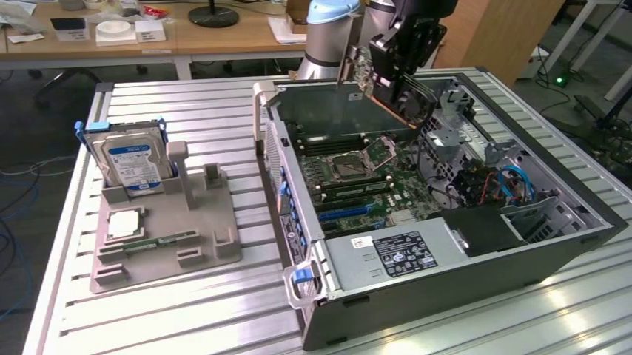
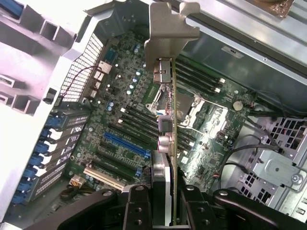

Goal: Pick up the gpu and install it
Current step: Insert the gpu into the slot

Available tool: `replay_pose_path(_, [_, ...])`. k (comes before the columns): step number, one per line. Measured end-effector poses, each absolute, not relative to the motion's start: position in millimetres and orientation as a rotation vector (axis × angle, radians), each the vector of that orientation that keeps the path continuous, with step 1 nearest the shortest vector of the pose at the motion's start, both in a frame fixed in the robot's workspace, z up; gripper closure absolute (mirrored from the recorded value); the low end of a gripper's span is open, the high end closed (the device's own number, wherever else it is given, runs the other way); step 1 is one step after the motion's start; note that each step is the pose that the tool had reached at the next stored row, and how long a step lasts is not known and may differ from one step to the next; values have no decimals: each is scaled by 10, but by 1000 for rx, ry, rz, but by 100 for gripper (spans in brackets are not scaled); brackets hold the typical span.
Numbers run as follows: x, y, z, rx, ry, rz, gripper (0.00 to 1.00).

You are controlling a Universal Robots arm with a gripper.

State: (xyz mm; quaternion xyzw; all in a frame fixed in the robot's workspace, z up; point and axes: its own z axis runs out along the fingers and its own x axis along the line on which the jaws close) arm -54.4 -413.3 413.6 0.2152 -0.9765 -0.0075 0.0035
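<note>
Gpu (image 1: 363, 74) is in my gripper (image 1: 405, 85) right now, jaws drawn partway in so each side presses a flat face of the card. It hangs on edge above the open computer case (image 1: 553, 244), well clear of the motherboard (image 2: 120, 110) below. From the wrist I look straight down its thin edge: my fingers (image 2: 136, 208) flank the near end of the gpu (image 2: 169, 120), and the silver bracket (image 2: 165, 33) sits at the end away from my gripper (image 2: 165, 211). A long blue slot (image 2: 125, 145) shows on the board beneath. I judge the card light and stiff enough not to sag from a one-end hold, but delicate: bare components on one face, a cooler on the other, a contact edge that should not be knocked. Broad flat faces are the sensible place to hold it, and the smooth surfaces could let it pivot under a light squeeze. The hard drive (image 1: 133, 163) stands in its holder on the bench (image 1: 197, 318), well apart.
</note>
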Motion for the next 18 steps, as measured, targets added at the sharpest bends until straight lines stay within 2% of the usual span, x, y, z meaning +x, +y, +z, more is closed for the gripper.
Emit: replay_pose_path(18, [-544,-4141,4136,791,-3033,-23,72])
